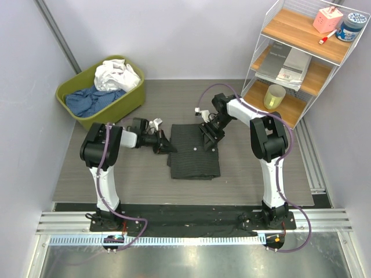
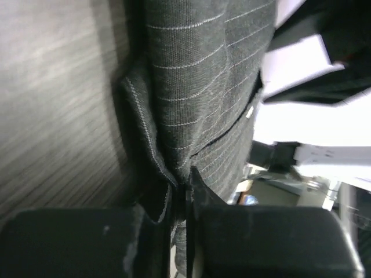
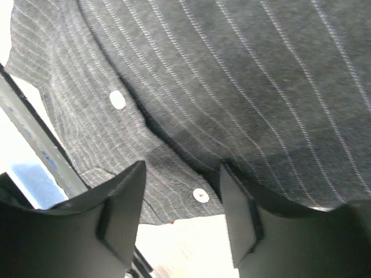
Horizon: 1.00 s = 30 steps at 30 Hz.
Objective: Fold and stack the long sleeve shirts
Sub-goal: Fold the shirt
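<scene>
Pinches a bunched left edge of the dark pinstriped shirt [image 1: 194,153] with the left pincer [image 2: 185,186], clenched tight on the cloth. Holds the right pincer [image 3: 181,174] released, fingers spread just above the button placket toward the shirt's far right part. Finds the shirt lying as a nearly folded rectangle mid-desk [image 1: 139,174], between the arms. Probably calls for one more fold: close the right pincer on an edge level with the left, lift both evenly, keep layers together, lay flat with edges matched.
</scene>
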Each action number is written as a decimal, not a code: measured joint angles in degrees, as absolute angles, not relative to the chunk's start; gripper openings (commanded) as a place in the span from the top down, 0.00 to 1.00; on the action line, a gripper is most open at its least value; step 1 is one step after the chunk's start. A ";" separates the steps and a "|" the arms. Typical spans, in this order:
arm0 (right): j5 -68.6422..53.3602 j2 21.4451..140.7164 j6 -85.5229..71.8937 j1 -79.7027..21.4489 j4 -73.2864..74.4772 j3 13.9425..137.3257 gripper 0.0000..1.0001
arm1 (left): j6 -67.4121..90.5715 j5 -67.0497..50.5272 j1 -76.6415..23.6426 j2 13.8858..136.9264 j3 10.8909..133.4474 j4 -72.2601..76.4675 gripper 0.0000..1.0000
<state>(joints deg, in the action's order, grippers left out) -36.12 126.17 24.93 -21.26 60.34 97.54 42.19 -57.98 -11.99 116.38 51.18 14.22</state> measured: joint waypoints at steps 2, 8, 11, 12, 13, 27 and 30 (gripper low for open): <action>-36.67 126.17 23.64 -20.93 60.45 97.82 0.33 | 36.40 -54.70 -12.29 115.52 56.34 2.68 1.00; -41.93 125.60 17.93 -16.78 58.67 97.27 0.31 | 16.10 -36.82 -12.82 111.53 77.56 -33.36 1.00; -43.66 123.94 15.64 -11.92 58.08 95.07 0.31 | 7.86 -27.31 -12.69 110.41 92.16 -48.69 1.00; -44.03 123.20 15.00 -10.50 58.13 94.24 0.31 | 5.23 -24.32 -12.75 110.45 97.82 -53.41 1.00; -44.38 122.41 14.57 -8.93 58.13 93.49 0.30 | 3.20 -21.17 -12.97 111.02 104.33 -58.06 1.00; -49.71 118.85 12.67 -4.23 57.84 85.19 0.31 | -12.43 9.87 -37.28 117.21 118.56 -72.73 0.99; -50.43 118.85 12.69 -3.73 57.84 82.83 0.31 | -10.85 9.58 -42.09 125.08 113.62 -72.55 0.96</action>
<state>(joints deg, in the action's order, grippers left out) -50.43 118.85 12.69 -3.73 57.84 82.83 -10.85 9.58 -42.09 125.08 113.62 -72.55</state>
